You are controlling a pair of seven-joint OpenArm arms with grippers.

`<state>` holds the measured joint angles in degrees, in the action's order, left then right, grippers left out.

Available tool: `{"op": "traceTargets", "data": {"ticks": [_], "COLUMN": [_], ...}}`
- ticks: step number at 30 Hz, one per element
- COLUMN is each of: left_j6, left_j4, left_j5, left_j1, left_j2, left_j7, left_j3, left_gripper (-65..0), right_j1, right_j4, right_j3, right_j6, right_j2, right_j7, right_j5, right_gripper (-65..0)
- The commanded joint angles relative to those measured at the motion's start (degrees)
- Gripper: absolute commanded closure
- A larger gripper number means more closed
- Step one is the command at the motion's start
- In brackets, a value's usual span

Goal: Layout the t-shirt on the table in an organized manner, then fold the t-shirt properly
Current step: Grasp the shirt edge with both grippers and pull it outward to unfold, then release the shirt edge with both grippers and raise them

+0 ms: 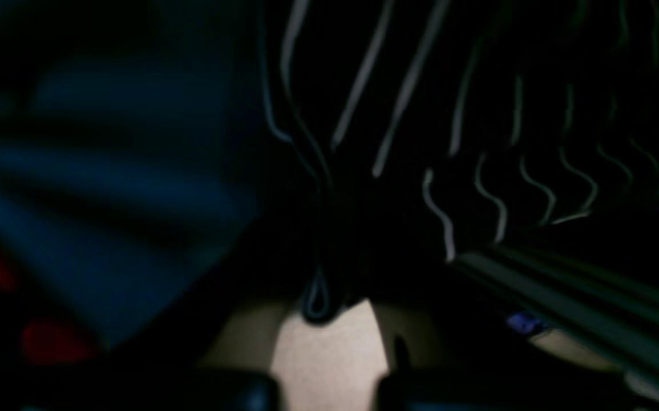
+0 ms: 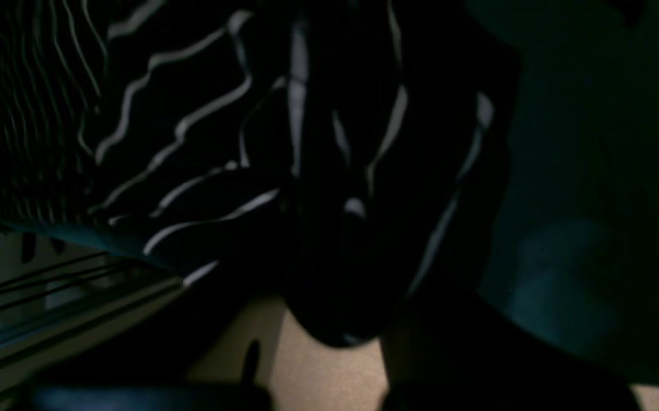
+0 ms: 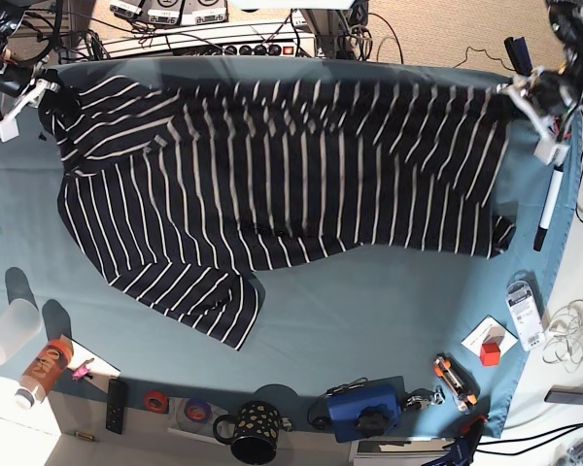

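Bunched striped fabric of the t-shirt (image 1: 363, 188) right against both wrist cameras, dark folds with thin white stripes, pinched in the closed left gripper (image 3: 531, 94) at the far right corner of the base view and in the closed right gripper (image 3: 37, 89) at the far left corner. Stretched between the two along the far edge of the table (image 3: 369, 301), body hanging toward the middle, one sleeve trailing to the near left. Along the near edge, well apart from the cloth: clear cup (image 3: 10, 330), dotted mug (image 3: 253, 432), blue box (image 3: 364, 410); black marker (image 3: 547, 209) at the right edge.
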<state>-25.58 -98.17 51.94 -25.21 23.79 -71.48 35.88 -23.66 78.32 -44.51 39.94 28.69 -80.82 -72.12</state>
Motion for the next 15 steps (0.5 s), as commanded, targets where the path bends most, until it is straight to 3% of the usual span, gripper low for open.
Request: {"op": "traceTargets", "data": {"ticks": [1, 10, 12, 15], "left_j6": [-0.55, -1.51, -1.51, -1.49], "left_j4": [-0.76, -0.79, -0.81, -0.83], "left_j5": [-2.14, -1.31, -1.31, -1.31], "left_j1": [-0.61, -0.61, -0.61, -0.5], "left_j2": [1.03, 1.01, 0.98, 1.03], "left_j7": [-1.09, -0.46, -0.46, -0.52], "left_j3": [1.33, 1.81, 1.81, 1.81], "left_gripper": [0.0, -0.9, -13.0, -25.6], "right_j1": [-0.2, -0.44, -0.48, -0.48], "right_j4": [0.85, 0.85, 0.85, 0.85], "right_j3": [-0.55, -0.55, -0.55, -0.55], "right_j6": [0.06, 0.06, 0.06, 0.06], "right_j2": [1.81, 1.79, 1.79, 1.92], "right_j7": [0.82, 0.82, 0.82, 0.82], "right_j5": [-0.5, -0.98, -1.75, -3.69], "right_gripper": [0.0, 0.0, 0.0, -18.3]}}
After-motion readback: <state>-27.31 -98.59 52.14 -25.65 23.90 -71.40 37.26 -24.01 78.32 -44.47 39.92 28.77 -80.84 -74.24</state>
